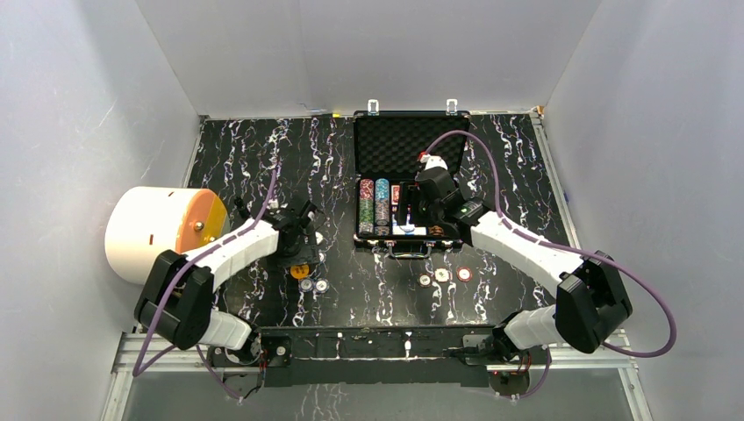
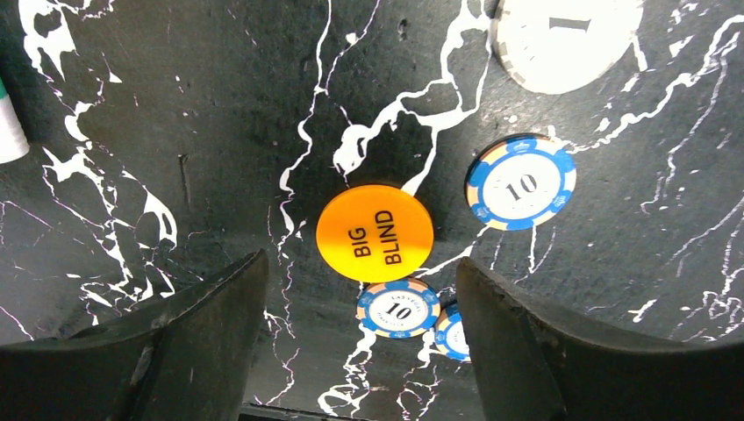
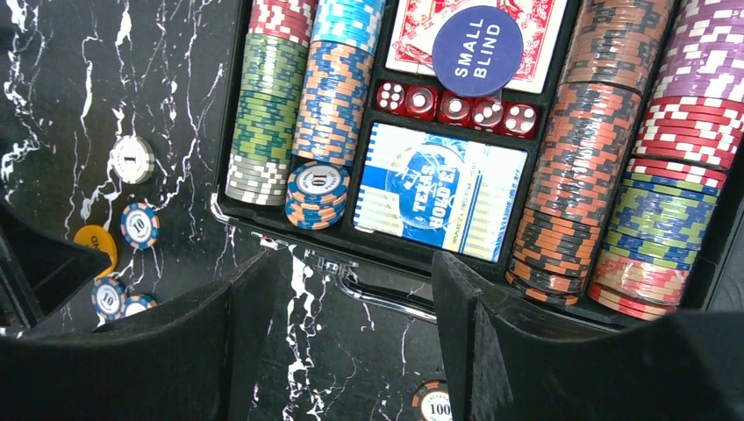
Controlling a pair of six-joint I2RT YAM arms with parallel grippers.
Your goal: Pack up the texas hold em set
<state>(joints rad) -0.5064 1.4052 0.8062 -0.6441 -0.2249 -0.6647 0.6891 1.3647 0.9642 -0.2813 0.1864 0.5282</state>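
Briefcase (image 1: 399,145) open, holding chip rows (image 3: 329,96), dice (image 3: 454,107), card deck (image 3: 412,31); left tool (image 2: 360,263), right tool (image 3: 351,263) both spread, empty.

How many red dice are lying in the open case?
5. The red dice lie in one row in the case, between the SMALL BLIND button and the blue leaflet: from the left, first, second, third, fourth, fifth. None seems hidden.
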